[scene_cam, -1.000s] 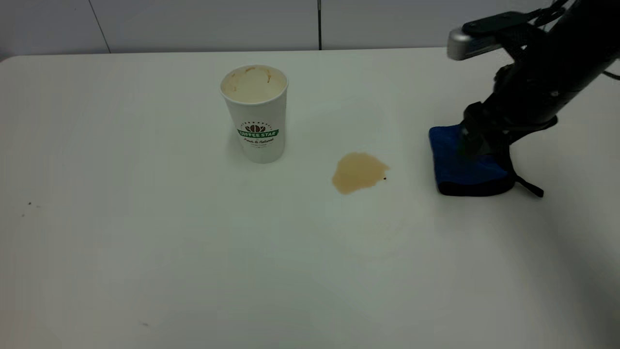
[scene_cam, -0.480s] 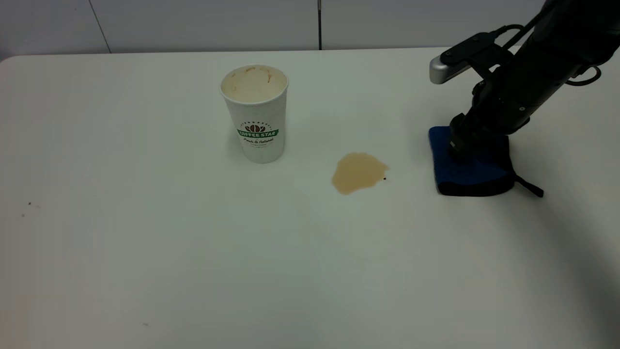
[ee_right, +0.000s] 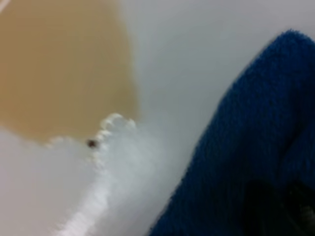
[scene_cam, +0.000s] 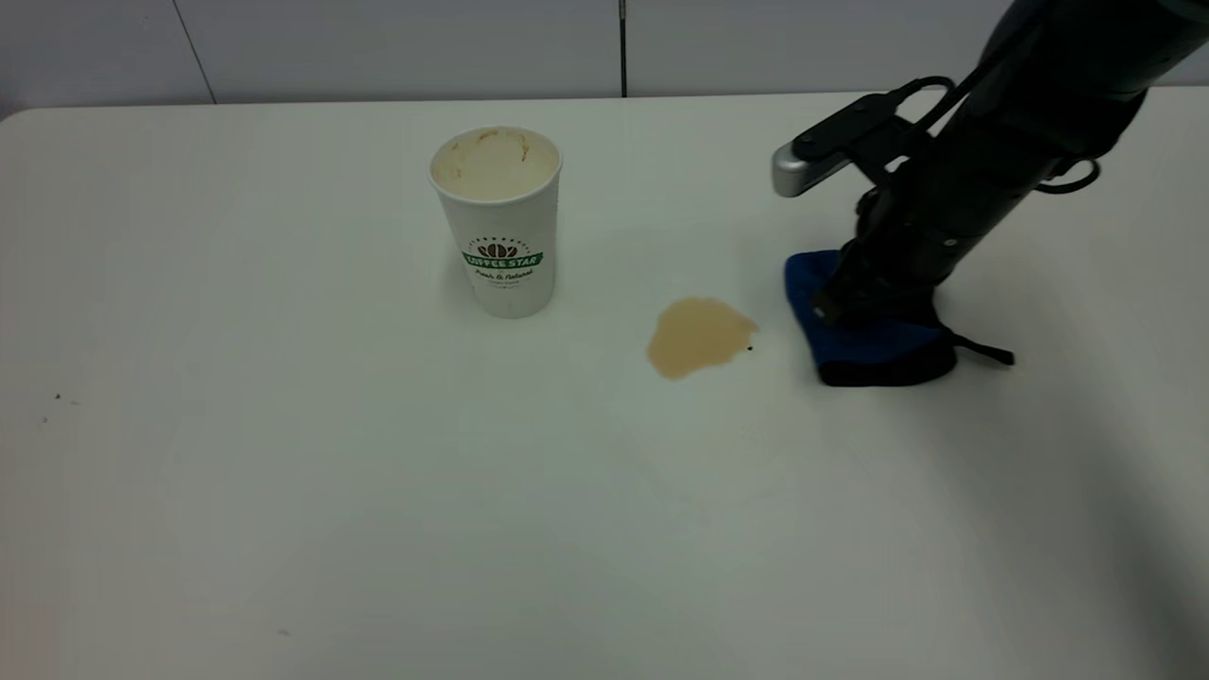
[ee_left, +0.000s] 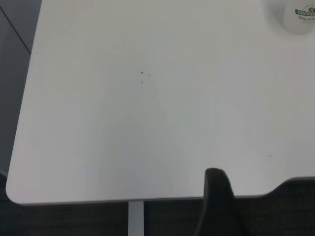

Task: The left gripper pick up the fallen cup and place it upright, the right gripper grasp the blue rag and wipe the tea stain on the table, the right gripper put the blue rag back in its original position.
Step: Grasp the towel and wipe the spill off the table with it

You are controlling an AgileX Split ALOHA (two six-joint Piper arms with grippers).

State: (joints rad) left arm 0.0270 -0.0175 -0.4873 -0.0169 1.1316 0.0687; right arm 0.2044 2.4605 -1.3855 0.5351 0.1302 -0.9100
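The white ribbed cup (scene_cam: 496, 222) with the green banner logo stands upright at the table's (scene_cam: 283, 472) back middle; it also shows in the left wrist view (ee_left: 298, 17). The light-brown tea stain (scene_cam: 701, 335) lies right of it, with a tiny black speck at its right rim. The blue rag (scene_cam: 874, 331) lies on the table just right of the stain, a small gap between them. My right gripper (scene_cam: 836, 302) presses down onto the rag's left part and is shut on it. In the right wrist view the rag (ee_right: 246, 167) sits close beside the stain (ee_right: 59, 69). My left gripper (ee_left: 216, 196) hangs off the table's left front edge, outside the exterior view.
The rag's thin black strap (scene_cam: 982, 352) trails to the right. The right arm (scene_cam: 1020, 113) slants up to the back right corner. A few tiny specks (scene_cam: 57, 398) lie at the left. The table's rounded corner (ee_left: 15, 194) shows in the left wrist view.
My right gripper came down onto the rag and moved left with it; the rag slid leftward and now lies close to the stain. The cup and stain have not moved.
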